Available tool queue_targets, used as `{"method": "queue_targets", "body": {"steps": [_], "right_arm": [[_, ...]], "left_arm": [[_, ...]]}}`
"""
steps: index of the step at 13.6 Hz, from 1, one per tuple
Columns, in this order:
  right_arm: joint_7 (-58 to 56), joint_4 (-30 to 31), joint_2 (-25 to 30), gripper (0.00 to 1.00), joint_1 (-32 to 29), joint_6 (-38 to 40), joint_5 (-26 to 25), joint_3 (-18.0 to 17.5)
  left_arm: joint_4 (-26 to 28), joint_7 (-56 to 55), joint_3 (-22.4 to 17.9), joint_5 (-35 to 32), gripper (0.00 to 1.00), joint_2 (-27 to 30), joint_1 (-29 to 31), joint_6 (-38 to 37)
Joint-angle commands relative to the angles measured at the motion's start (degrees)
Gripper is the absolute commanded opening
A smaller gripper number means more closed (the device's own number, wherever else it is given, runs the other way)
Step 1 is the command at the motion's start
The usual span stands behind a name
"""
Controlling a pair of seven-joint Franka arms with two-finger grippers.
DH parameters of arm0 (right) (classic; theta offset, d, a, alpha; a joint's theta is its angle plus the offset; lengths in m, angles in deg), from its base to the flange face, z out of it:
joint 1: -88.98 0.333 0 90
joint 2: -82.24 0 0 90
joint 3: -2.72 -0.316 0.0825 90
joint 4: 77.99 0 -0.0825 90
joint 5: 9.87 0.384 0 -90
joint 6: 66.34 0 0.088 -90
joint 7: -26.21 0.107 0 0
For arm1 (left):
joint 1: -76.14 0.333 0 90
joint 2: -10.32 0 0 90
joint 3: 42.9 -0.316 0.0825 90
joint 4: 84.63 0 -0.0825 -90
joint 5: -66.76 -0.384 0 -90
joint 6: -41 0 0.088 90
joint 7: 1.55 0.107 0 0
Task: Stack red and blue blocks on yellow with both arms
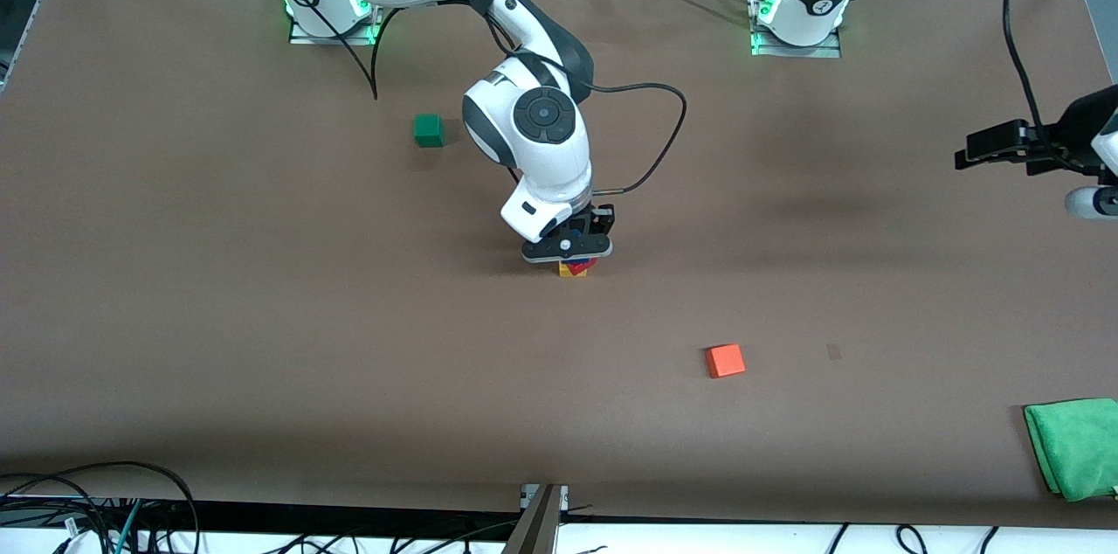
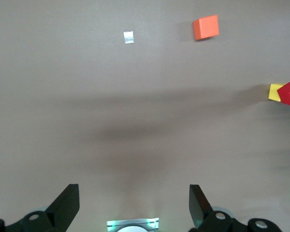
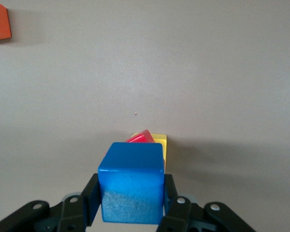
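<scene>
My right gripper [image 1: 568, 250] is shut on the blue block [image 3: 131, 181]. It holds the block just over the red block [image 1: 582, 266], at the middle of the table. The red block rests on the yellow block [image 1: 566, 271], turned askew. In the right wrist view the red block [image 3: 140, 137] and the yellow block [image 3: 160, 142] peek out past the blue one. I cannot tell whether blue touches red. My left gripper [image 1: 978, 150] is open and empty [image 2: 134, 193], raised over the left arm's end of the table. Its wrist view shows the yellow [image 2: 275, 92] and red [image 2: 289, 93] blocks at the edge.
A green cube [image 1: 428, 130] sits farther from the front camera, toward the right arm's end. An orange cube [image 1: 725, 360] lies nearer the front camera than the stack and also shows in the left wrist view [image 2: 206, 27]. A folded green cloth [image 1: 1074, 446] lies at the left arm's end.
</scene>
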Motion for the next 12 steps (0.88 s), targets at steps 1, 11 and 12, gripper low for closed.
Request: {"method": "queue_targets", "body": {"steps": [1, 11, 12], "right_arm": [[1.79, -2.3, -1.37, 0.34, 0.87, 0.03, -1.21, 0.68], [1.88, -2.3, -1.9, 0.78, 0.87, -0.15, -1.21, 1.3], [2.14, -2.21, -1.81, 0.96, 0.87, -0.32, -1.21, 1.3]], "left_arm": [[1.39, -6.29, 4.87, -0.04, 1.0, 1.15, 0.45, 0.48], [-0.36, -4.04, 12.53, -3.72, 1.0, 2.2, 5.81, 0.48], [-1.24, -2.64, 12.53, -5.21, 1.0, 2.12, 5.81, 0.4]]}}
